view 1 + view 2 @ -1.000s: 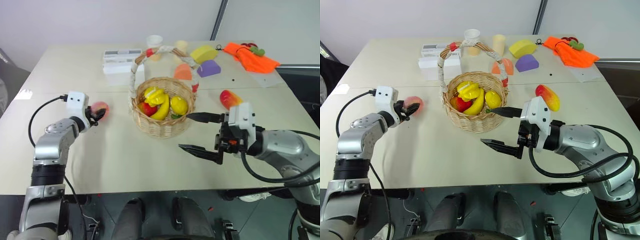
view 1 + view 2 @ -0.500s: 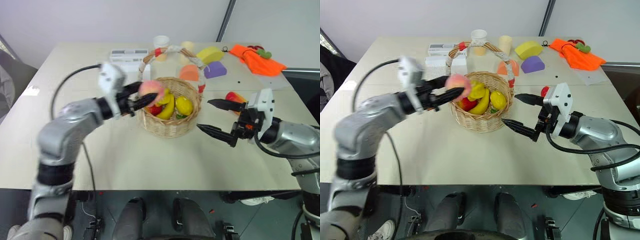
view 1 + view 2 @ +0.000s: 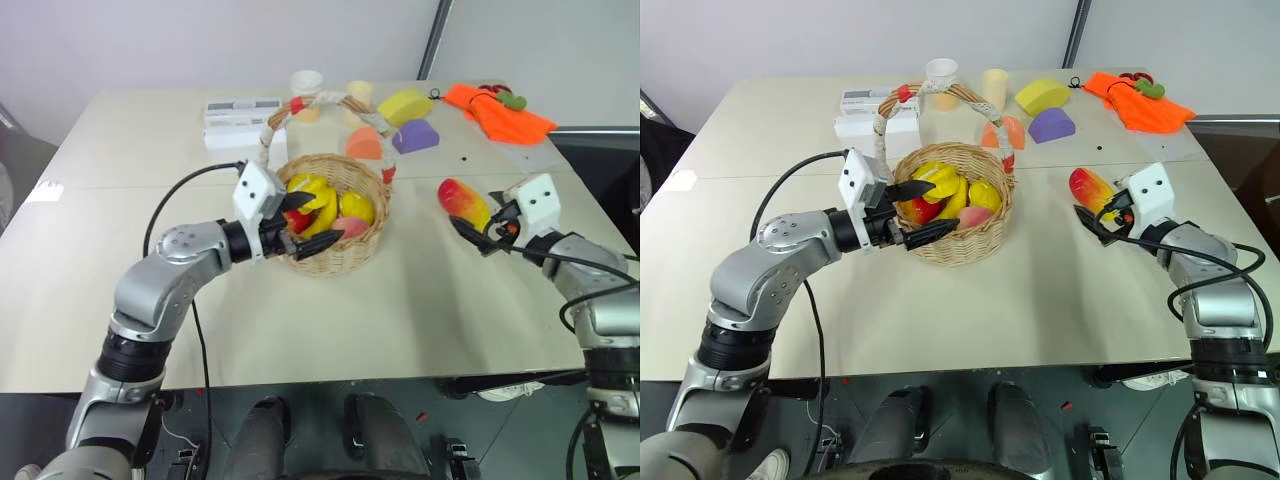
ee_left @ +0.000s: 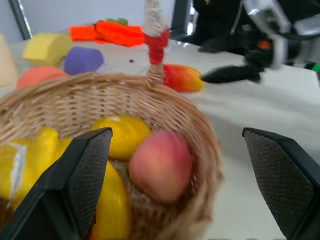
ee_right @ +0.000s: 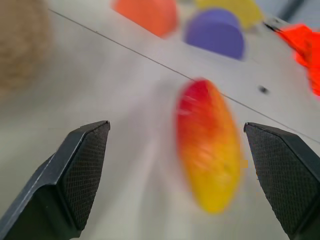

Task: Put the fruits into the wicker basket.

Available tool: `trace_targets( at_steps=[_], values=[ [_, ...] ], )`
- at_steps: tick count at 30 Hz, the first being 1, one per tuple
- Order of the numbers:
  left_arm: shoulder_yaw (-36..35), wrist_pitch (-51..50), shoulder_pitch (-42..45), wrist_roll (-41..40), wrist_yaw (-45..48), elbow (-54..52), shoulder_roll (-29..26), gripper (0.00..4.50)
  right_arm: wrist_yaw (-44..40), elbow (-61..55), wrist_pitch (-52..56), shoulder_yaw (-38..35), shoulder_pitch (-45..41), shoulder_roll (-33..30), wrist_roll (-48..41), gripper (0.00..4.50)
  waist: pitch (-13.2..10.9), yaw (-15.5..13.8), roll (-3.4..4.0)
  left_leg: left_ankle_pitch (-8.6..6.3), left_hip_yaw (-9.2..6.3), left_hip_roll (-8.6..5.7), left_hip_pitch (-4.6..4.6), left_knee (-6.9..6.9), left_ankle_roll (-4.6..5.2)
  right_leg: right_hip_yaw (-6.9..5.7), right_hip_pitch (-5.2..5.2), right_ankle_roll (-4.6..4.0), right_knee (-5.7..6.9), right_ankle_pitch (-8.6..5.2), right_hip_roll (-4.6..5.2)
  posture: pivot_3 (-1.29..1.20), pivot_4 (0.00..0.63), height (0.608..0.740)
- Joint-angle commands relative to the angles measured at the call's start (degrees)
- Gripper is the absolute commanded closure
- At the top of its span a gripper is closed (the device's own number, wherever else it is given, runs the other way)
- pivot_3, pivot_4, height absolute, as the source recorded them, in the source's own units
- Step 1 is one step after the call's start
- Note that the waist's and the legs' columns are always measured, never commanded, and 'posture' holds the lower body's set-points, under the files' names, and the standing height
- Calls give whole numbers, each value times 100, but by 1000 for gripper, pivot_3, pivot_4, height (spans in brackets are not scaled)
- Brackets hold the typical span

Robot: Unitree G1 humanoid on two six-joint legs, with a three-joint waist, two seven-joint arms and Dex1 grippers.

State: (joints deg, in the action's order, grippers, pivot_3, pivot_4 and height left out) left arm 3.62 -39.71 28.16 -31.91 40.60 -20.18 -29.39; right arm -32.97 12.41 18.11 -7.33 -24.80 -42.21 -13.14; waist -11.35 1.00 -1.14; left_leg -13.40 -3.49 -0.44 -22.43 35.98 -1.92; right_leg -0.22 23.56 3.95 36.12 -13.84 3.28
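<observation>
Peach in basket, mango on table.

The peach [image 4: 161,165] lies inside the wicker basket [image 3: 355,250] at centre frame, against its right inner wall beside yellow fruit [image 3: 312,195]. The mango [image 3: 464,203] lies on the table [image 3: 400,310] at right of frame, well apart from the basket. The left gripper [image 3: 306,222] hangs over the basket's near-left rim, jaws spread and empty. The right gripper [image 3: 478,234] sits just beside the mango, jaws wide, holding nothing.

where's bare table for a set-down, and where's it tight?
Free: the near strip of table in front of the basket, and the left side beside the white boxes. Some room between basket and mango. Crowded: far edge behind the basket, with cups, foam blocks and orange cloth.
</observation>
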Motion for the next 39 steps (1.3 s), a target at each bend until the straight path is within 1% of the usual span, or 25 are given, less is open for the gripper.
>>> trace_targets(
  at_steps=[1,7,9,10,11,12,13,14,16,17,18,19,21,23,24,25,27,28,29,30,32,36,39],
  values=[
    [-177,11,-250,-149,183,-423,-207,59,-7,1138,-547,95,-633,99,352,0,1,-8,4,0,2,-1,1,-2,0,2,0,0,2,0,1,0,150,740],
    [-318,-120,-548,-377,40,-786,-229,59,-219,2725,-967,219,-1471,375,554,0,0,-21,4,0,1,1,0,0,1,3,0,16,2,10,-2,0,150,740],
    [-334,-182,-613,-441,-23,-907,-217,0,-184,3135,-1086,197,-1669,425,612,564,0,-24,4,0,1,1,0,1,1,4,-1,17,2,10,0,0,150,740],
    [-332,-196,-639,-449,-45,-942,-222,0,-196,3240,-1138,168,-1718,443,609,927,0,-29,4,0,1,1,-1,1,1,4,-1,17,2,10,1,0,150,740],
    [-329,-198,-672,-440,-52,-963,-240,0,-200,3282,-1213,153,-1736,451,618,1365,0,-28,4,0,1,1,-1,1,1,4,-2,17,2,10,1,0,150,740],
    [-328,-202,-694,-437,-59,-977,-253,0,-207,3320,-1274,145,-1752,457,626,1925,0,-25,4,0,1,0,-1,1,1,4,-2,18,2,11,1,0,150,740],
    [-331,-204,-715,-439,-64,-990,-262,0,-214,3324,-1321,143,-1750,460,630,2337,0,-21,4,0,1,0,0,1,1,4,-2,19,2,11,1,0,150,740],
    [-340,-202,-727,-446,-65,-998,-267,0,-226,3266,-1351,147,-1717,459,635,2595,0,-19,4,0,2,0,0,1,1,4,-2,19,2,11,1,0,150,740],
    [-370,-187,-737,-467,-62,-1000,-275,0,-169,3037,-1437,159,-1587,424,688,2601,0,-18,4,0,1,0,0,1,1,4,-1,19,3,12,1,0,150,740],
    [-410,-168,-730,-474,-41,-966,-298,0,-227,2668,-1438,109,-1421,354,635,2601,0,-18,4,0,1,0,1,2,1,4,-1,19,4,12,0,0,150,740],
    [-460,-147,-735,-486,-14,-935,-327,0,-323,2256,-1411,43,-1233,275,550,2601,0,-19,4,0,1,0,1,1,1,4,-1,19,4,12,0,0,150,740],
    [-555,-99,-774,-484,33,-881,-386,0,-606,1535,-1319,-65,-894,141,325,2601,0,-20,5,0,1,1,1,1,1,4,-1,20,4,12,-1,0,150,740],
    [-695,-25,-851,-484,106,-813,-475,0,-1009,497,-1123,-220,-381,-43,-19,2601,-1,-33,8,-2,-2,2,-1,-3,3,4,1,25,4,10,-1,0,150,740],
    [-991,246,-1028,-511,329,-696,-580,0,-1659,-937,-423,-509,403,-340,-859,2601,-3,-40,15,-5,-1,4,-1,-3,9,4,1,30,4,9,-1,0,150,740],
    [-1093,344,-1095,-527,410,-658,-614,0,-1843,-1422,-126,-623,673,-442,-1167,2601,-3,-41,15,-8,-2,6,-2,-3,14,4,1,33,3,8,-1,0,150,740],
    [-1247,531,-1216,-536,581,-561,-672,0,-2065,-2095,266,-774,996,-595,-1656,2601,-3,-33,15,-14,-2,9,0,-1,25,3,-2,33,3,7,-1,0,150,740],
    [-1460,828,-1422,-509,867,-332,-791,0,-2106,-3084,941,-908,1248,-755,-2399,2601,-4,-2,18,-16,0,19,2,1,28,4,-1,30,3,6,-2,0,150,740],
    [-1545,967,-1516,-487,1002,-208,-849,0,-1998,-3468,1239,-861,1203,-768,-2666,2601,-4,14,17,-18,5,21,11,3,31,5,-7,18,3,2,-8,0,150,740],
    [-1585,1097,-1581,-443,1092,-109,-891,0,-1757,-3702,1497,-630,983,-686,-2699,2601,-4,23,17,-18,8,25,13,5,31,5,-6,7,2,-3,-11,0,150,740],
    [-1607,1185,-1622,-420,1154,-36,-920,0,-1500,-3863,1706,-363,752,-591,-2602,2601,-4,25,17,-19,10,30,15,4,31,5,-5,8,2,-5,-15,0,150,740],
    [-1597,1301,-1671,-378,1217,52,-960,0,-1013,-3987,1954,279,156,-168,-2307,2601,-4,4,15,-19,7,42,17,15,30,5,-5,-13,-1,7,-33,0,150,740],
    [-1589,1373,-1758,-344,1177,4,-950,0,-196,-3599,2152,1325,-921,776,-1501,2601,-4,-37,15,-18,2,54,5,15,28,4,8,-32,-6,17,-46,0,150,740],
    [-1602,1360,-1840,-384,1092,-133,-923,0,298,-2975,2394,1699,-1467,1297,-1028,2601,-3,-46,15,-16,4,51,-28,11,26,6,38,-41,-3,26,-43,0,150,740]
  ],
)
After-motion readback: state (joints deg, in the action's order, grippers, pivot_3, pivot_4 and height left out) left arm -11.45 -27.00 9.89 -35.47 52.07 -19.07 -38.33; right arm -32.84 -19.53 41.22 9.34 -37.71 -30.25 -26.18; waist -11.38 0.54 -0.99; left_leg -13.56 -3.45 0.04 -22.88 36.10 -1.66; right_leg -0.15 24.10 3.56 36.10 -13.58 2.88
